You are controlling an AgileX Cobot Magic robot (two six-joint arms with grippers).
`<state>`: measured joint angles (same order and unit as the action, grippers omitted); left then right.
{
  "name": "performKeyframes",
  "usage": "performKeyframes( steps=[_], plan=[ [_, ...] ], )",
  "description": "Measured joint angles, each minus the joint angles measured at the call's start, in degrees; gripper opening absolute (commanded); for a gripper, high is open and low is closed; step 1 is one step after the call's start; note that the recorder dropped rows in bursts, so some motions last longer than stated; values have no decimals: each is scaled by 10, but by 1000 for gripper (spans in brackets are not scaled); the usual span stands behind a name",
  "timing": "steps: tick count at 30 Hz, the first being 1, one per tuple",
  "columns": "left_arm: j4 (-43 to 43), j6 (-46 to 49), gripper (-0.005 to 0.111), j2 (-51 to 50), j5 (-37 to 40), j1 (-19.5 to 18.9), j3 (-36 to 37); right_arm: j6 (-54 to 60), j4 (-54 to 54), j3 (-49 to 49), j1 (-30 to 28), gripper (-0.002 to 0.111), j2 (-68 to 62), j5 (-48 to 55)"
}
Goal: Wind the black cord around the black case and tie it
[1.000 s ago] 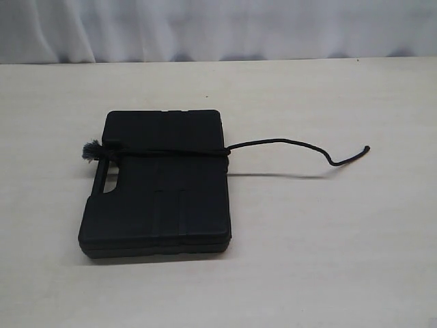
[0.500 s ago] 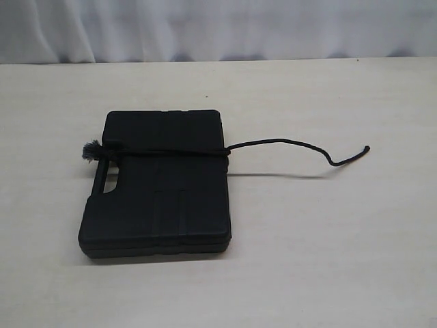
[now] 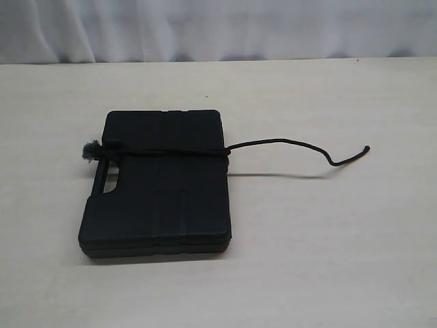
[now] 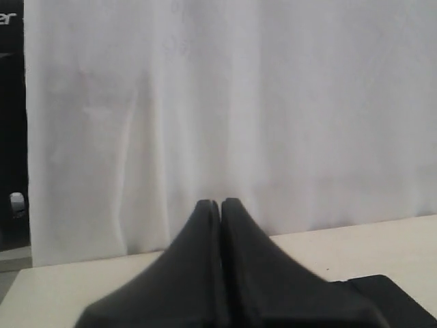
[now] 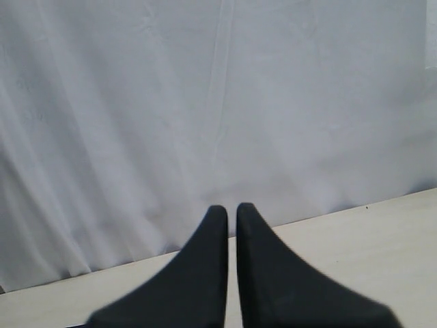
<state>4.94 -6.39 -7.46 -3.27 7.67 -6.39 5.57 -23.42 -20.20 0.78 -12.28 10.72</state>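
Observation:
The black case (image 3: 160,198) lies flat on the table, left of the middle, with its handle slot on the left edge. The black cord (image 3: 287,142) crosses the lid once near the far end. Its frayed tuft (image 3: 90,150) sticks out at the case's left side. The free length runs right from the case's right edge, arched a little above the table, and ends at a small tip (image 3: 367,147). Neither gripper shows in the exterior view. My left gripper (image 4: 220,202) is shut and holds nothing, with a corner of the case (image 4: 382,290) beside it. My right gripper (image 5: 232,208) is shut to a thin slit, also holding nothing.
The pale wooden table (image 3: 328,239) stretches to all sides of the case. A white curtain (image 3: 218,27) hangs behind the table's far edge. A dark strip (image 4: 10,137) shows past the curtain's edge in the left wrist view.

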Motion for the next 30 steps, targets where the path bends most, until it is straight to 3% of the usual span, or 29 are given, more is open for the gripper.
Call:
performKeyframes(
  steps=[10, 30],
  plan=[
    [4, -5, 0, 37, -16, -87, 53, 0, 0, 0, 0, 4, 0, 1],
    [48, -5, 0, 71, 44, -91, 62, 0, 0, 0, 0, 4, 0, 1]
  ],
)
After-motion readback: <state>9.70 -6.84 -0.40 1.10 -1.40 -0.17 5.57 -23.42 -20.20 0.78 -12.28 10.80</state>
